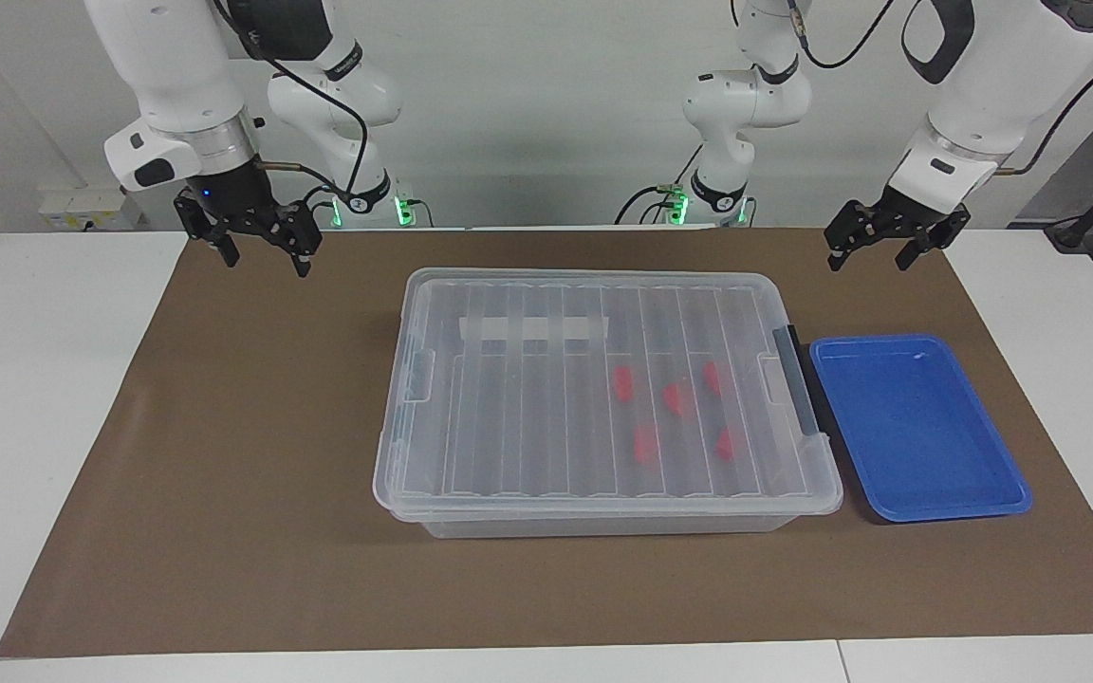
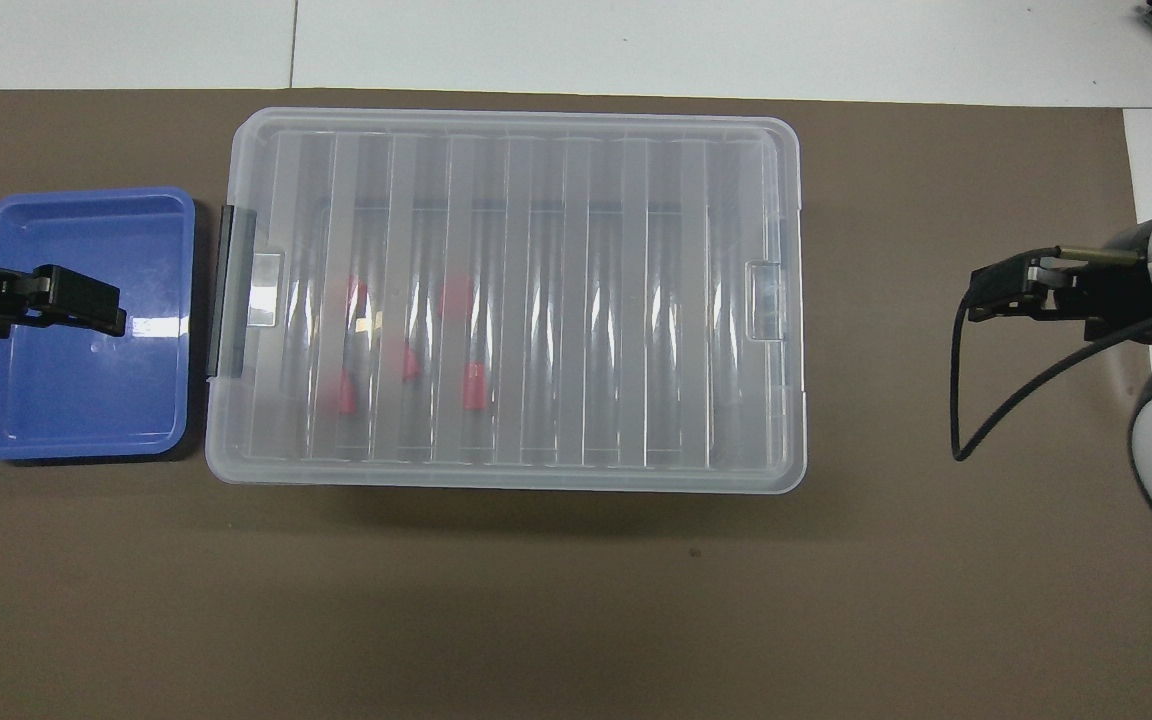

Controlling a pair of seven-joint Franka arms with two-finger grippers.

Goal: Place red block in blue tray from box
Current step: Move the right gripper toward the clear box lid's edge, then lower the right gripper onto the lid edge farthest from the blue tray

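My left gripper (image 1: 864, 252) hangs in the air over the brown mat (image 1: 224, 455), at the left arm's end of the table, fingers spread wide and holding nothing. From overhead it covers part of the blue tray (image 2: 76, 420), but the facing view shows it raised well clear of the tray (image 1: 917, 427). My right gripper (image 1: 265, 258) hangs over the mat at the right arm's end, well apart from the box, fingers also spread wide and holding nothing.

The box (image 1: 603, 398) sits mid-mat with its ribbed clear lid (image 2: 516, 290) closed. A pale strip (image 1: 534, 329) of glare shows on the lid; a black bar (image 1: 796, 379) runs along the end toward the tray. The tray lies just beside that end, flat on the mat.

Five red blocks (image 1: 673, 396) lie inside the box, seen through the lid, clustered in the half toward the tray. They are alike; I cannot tell which one is the task's red block
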